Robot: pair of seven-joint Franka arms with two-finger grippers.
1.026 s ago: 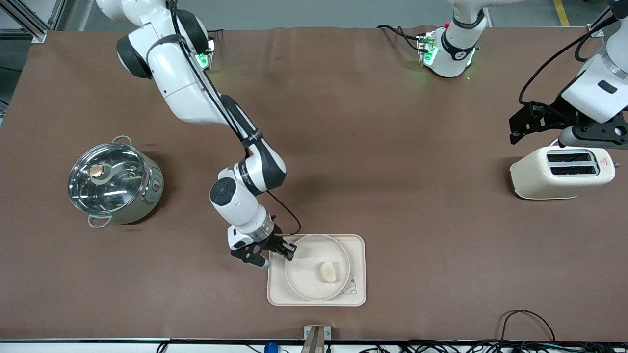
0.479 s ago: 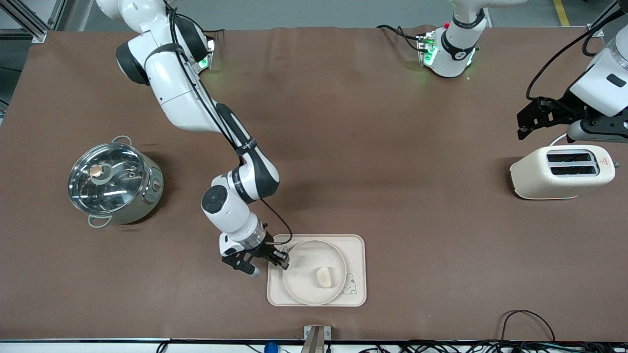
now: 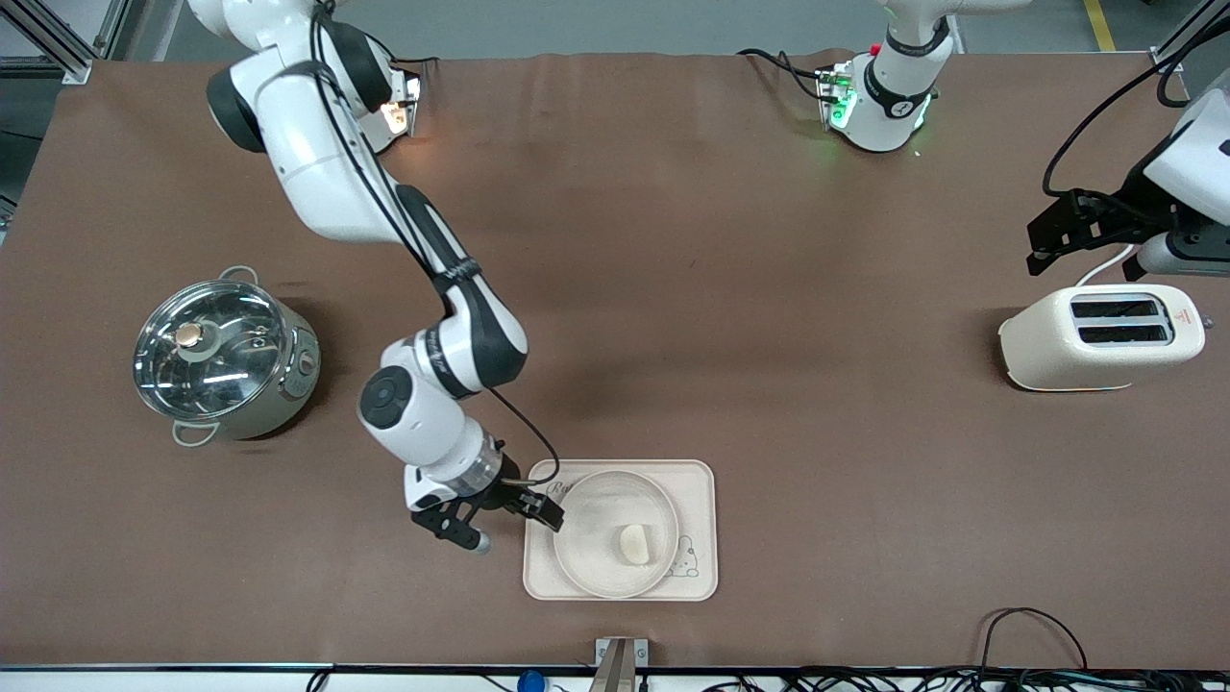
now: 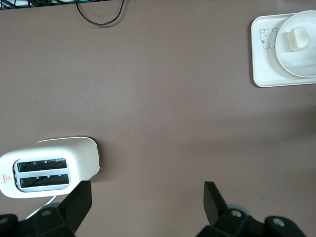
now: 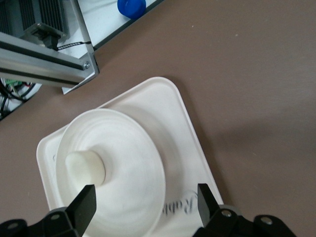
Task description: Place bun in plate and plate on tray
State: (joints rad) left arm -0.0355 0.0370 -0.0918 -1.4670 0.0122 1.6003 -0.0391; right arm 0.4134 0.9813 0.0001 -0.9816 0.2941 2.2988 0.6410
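Observation:
The round cream plate [image 3: 586,557] rests on the rectangular cream tray [image 3: 697,481], near the table's front edge. The pale bun [image 3: 634,544] lies in the plate. My right gripper [image 3: 514,529] is open and empty, just beside the tray's edge on the right arm's side, clear of the plate. In the right wrist view the plate [image 5: 128,163], the bun [image 5: 85,167] and the tray [image 5: 173,123] show between its spread fingers. My left gripper [image 3: 1081,231] is open and empty, up over the table beside the toaster. The left wrist view shows the tray [image 4: 261,64], plate [image 4: 306,59] and bun [image 4: 296,38] far off.
A cream toaster [image 3: 1100,336] stands at the left arm's end of the table. A steel pot with a glass lid [image 3: 223,358] stands at the right arm's end. Cables [image 3: 1019,625] lie along the front edge.
My right gripper has let go of the plate, which settled on the tray, and drawn back toward the right arm's end. My left gripper moved farther toward its end of the table.

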